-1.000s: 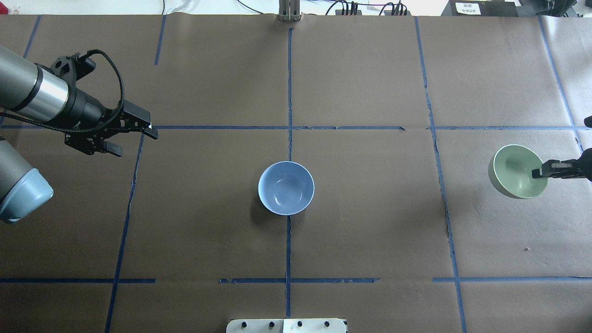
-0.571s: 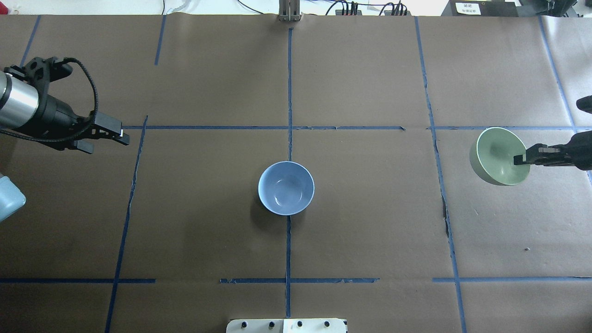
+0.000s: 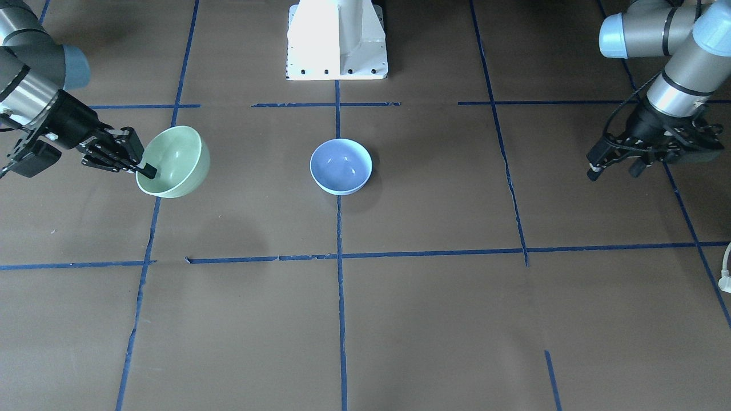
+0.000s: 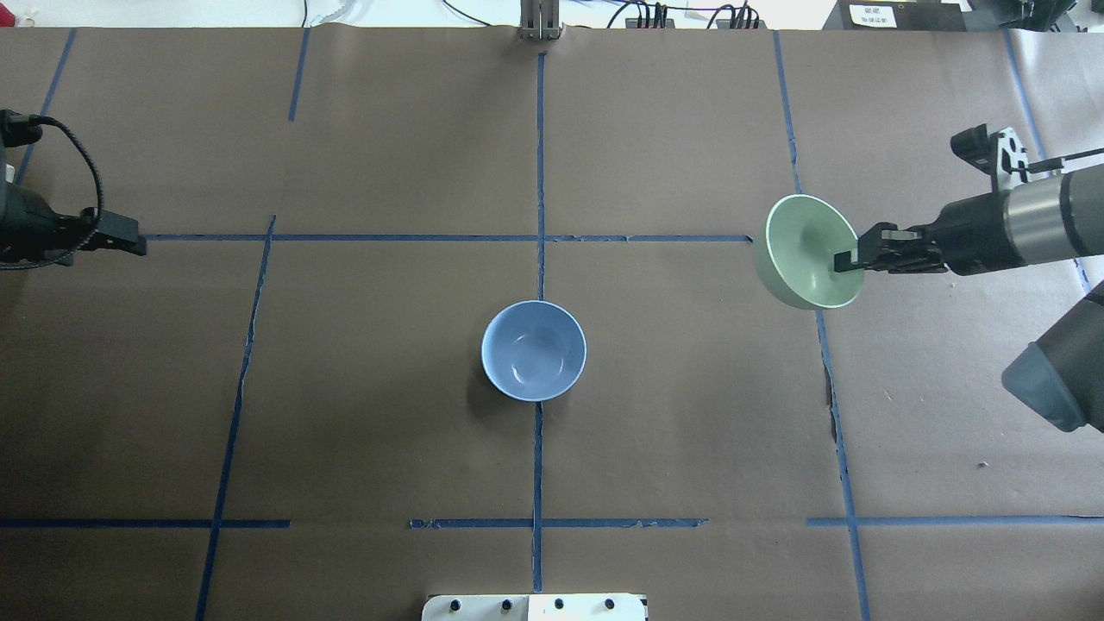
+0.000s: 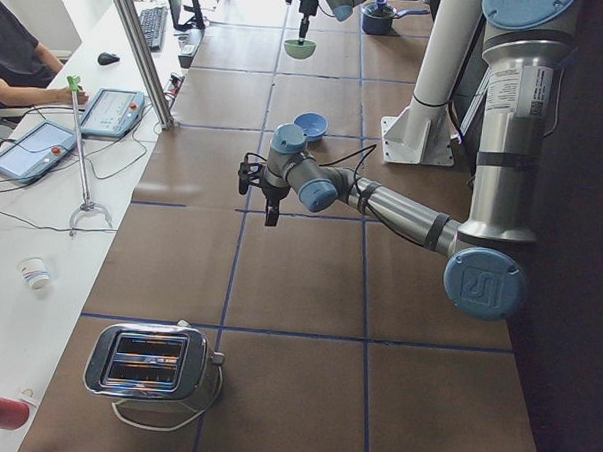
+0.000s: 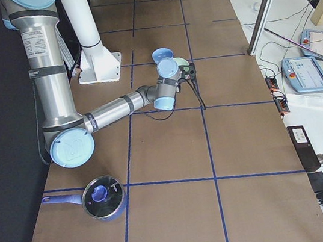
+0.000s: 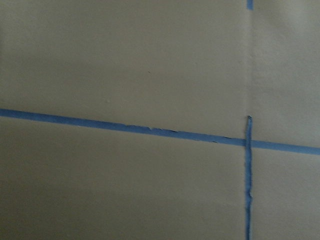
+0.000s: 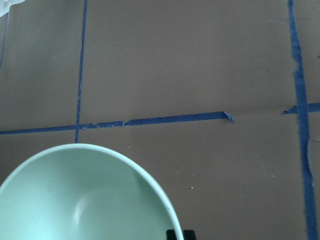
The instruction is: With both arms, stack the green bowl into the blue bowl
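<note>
My right tool (image 4: 849,260) pinches the green bowl (image 4: 802,250) by its rim, tilted, clear of the bench (image 4: 690,431), right of the blue bowl (image 4: 533,350). I'd level it, centre over blue, lower, then release. Left tool (image 3: 614,166) is spread and empty, far left.

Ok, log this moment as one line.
right claw: shut on green bowl rim | green bowl: raised, tilted, apart from blue bowl | blue bowl: upright on table, empty | left claw: open, empty | stack: not done
</note>
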Controlling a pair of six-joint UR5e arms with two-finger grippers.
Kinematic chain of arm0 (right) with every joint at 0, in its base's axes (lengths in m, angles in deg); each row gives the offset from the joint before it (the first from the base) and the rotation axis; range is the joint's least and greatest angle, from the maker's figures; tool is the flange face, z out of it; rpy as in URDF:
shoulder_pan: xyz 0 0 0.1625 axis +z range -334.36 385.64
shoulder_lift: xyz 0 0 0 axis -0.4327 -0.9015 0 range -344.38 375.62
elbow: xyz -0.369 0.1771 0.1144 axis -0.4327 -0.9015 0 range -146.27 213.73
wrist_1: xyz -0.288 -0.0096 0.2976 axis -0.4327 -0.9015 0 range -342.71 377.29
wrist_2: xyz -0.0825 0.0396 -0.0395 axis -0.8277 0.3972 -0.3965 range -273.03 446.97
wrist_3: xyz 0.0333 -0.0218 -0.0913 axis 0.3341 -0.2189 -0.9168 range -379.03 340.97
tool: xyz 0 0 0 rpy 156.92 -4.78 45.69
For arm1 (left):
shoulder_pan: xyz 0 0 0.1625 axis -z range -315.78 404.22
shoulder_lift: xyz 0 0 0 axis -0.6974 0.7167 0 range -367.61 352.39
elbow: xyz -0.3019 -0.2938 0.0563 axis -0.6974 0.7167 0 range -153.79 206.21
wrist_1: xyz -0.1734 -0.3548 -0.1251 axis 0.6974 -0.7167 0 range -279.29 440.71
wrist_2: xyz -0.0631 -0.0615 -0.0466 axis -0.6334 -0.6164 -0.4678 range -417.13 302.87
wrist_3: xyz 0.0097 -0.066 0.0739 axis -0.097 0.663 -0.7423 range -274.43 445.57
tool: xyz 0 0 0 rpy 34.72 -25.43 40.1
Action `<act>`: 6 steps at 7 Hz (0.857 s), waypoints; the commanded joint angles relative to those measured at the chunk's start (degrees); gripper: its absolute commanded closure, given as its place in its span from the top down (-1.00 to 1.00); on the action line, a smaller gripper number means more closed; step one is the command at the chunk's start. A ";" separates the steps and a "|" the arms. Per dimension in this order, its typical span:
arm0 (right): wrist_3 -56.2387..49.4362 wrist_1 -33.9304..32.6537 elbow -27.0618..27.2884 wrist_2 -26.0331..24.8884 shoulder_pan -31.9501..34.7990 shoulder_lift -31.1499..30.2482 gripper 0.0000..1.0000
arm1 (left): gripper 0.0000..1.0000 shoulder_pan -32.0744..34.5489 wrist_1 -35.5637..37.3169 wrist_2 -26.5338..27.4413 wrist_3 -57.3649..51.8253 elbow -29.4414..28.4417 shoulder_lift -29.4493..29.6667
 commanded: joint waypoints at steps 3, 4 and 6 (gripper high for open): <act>4.94 -9.44 -0.08 -15.35 -16.20 13.64 -0.99 | 1.00 10.34 13.41 -0.25 -34.06 -1.82 -1.24; 5.14 -13.29 -0.26 -20.20 -20.43 16.98 -0.99 | 1.00 10.35 13.42 -0.25 -34.28 -2.95 -1.24; 5.14 -18.41 -0.35 -23.84 -23.98 19.82 -0.98 | 1.00 10.35 12.90 -0.25 -34.28 -4.11 -1.15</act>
